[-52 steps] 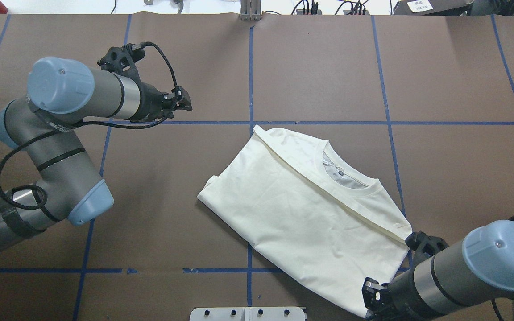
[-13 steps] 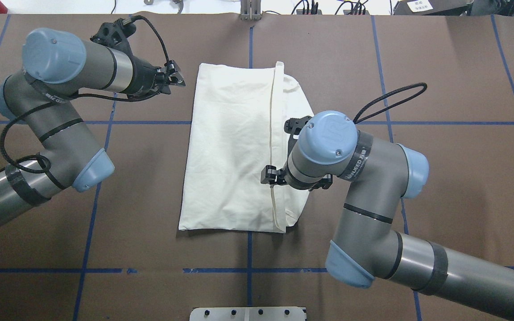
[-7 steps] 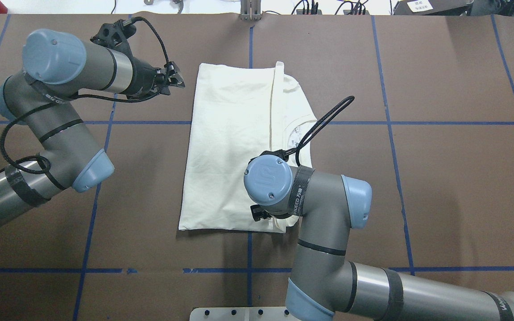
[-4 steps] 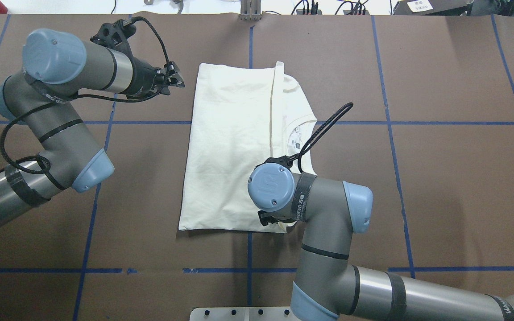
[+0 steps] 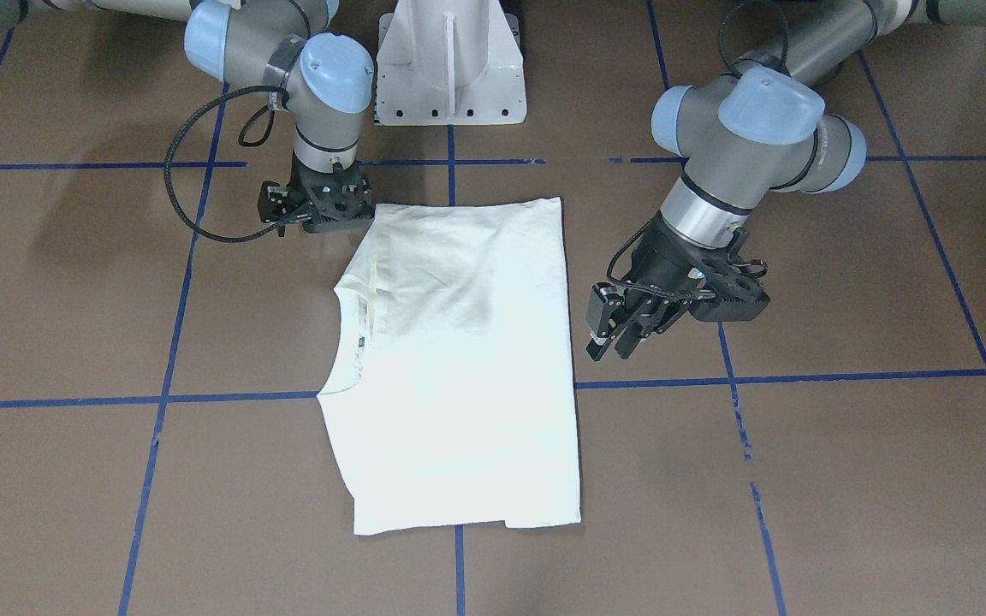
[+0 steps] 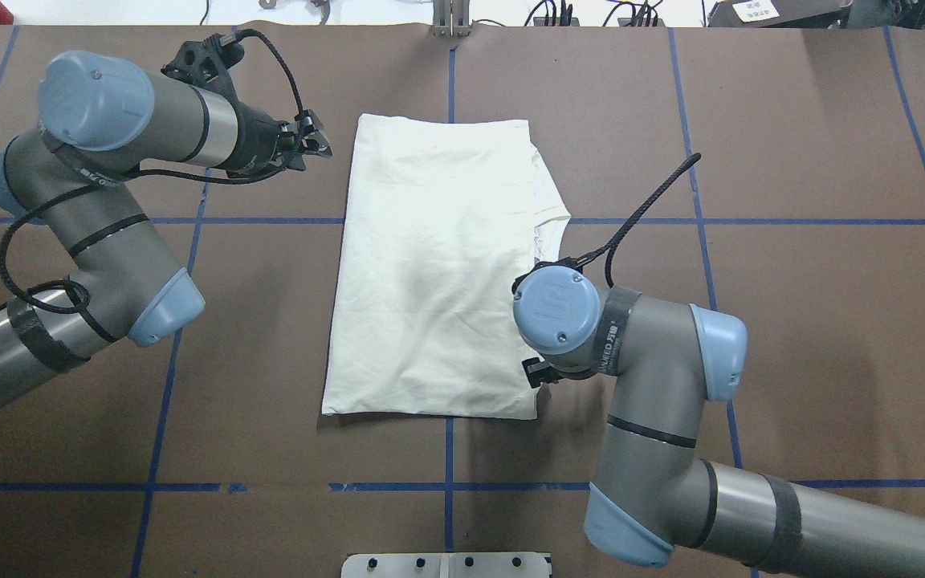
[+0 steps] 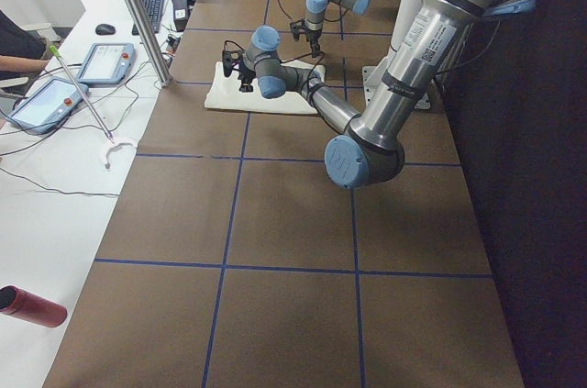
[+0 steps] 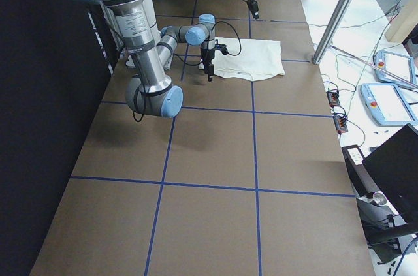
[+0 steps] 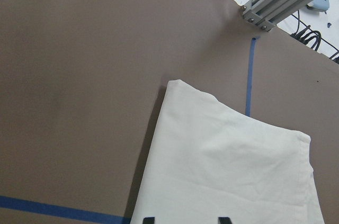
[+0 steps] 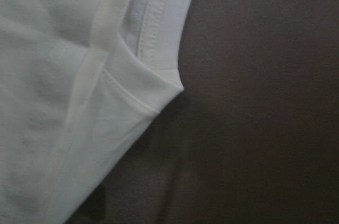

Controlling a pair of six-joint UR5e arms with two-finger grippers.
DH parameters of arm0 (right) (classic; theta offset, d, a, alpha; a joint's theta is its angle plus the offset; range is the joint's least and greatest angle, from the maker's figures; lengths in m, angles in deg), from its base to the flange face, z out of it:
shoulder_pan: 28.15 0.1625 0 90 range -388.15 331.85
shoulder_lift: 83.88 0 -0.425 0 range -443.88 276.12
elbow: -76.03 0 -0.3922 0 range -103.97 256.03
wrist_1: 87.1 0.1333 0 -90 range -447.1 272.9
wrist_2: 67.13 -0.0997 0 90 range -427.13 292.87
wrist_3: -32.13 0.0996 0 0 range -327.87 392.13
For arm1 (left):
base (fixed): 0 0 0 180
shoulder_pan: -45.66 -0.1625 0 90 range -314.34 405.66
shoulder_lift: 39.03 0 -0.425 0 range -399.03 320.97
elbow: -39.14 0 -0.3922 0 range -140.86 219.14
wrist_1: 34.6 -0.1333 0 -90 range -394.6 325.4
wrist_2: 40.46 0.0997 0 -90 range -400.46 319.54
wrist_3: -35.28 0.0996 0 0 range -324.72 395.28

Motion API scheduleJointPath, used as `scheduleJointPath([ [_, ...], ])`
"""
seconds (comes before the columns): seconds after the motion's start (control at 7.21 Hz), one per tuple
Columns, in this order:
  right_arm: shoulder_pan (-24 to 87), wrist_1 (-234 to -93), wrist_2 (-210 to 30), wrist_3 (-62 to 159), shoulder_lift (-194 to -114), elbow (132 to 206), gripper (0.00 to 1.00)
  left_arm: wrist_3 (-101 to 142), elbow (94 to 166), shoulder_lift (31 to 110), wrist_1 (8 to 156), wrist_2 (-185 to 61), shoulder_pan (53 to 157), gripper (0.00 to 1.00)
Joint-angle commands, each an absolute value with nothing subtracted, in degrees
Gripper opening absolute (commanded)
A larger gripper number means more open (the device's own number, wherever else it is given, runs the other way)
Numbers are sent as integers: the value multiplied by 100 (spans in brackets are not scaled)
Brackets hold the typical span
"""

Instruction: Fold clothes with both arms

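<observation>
left hand [image 5: 608,346] spread, empty, just beside the shirt [image 5: 459,359]; right hand [image 5: 320,212] by its corner, grip cannot be told.

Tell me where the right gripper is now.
In the front-facing view the right gripper is on the view's left, pointing down beside the T-shirt's corner nearest the white pedestal.

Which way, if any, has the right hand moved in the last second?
Yes: overhead, the right hand shifted rightward, away from the centre blue tape line, to the T-shirt's right edge.
</observation>
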State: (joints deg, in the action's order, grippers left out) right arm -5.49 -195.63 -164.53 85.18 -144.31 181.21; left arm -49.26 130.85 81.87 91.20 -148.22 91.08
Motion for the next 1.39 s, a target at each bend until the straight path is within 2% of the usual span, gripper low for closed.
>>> scheduleJointPath([
  [0.0, -765, -19042, -16443, 10082, -14286, 18124, 100, -4927, 13265, 8191, 8924, -14813, 9110, 50],
  [0.28, -1134, -17647, -16007, 12803, -14469, 17992, 100, -4927, 13275, 8182, 8924, -14804, 9110, 50],
  [0.55, -1321, -17218, -15363, 14888, -14646, 18052, 100, -4927, 13257, 8182, 8924, -14795, 9110, 50],
  [0.69, -1338, -17209, -15362, 15486, -14794, 18088, 92, -4927, 13266, 8182, 8924, -14795, 9110, 50],
  [0.83, -1339, -17209, -15370, 15787, -14804, 18097, 74, -4927, 13274, 8182, 8924, -14795, 9101, 50],
  [1.11, -1487, -17209, -15361, 15808, -14804, 18009, 73, -4936, 13283, 8190, 8924, -14795, 9101, 50],
  [1.25, -1497, -17209, -15362, 15799, -14778, 18009, 69, -4945, 13309, 8191, 8924, -14786, 9101, 50],
])
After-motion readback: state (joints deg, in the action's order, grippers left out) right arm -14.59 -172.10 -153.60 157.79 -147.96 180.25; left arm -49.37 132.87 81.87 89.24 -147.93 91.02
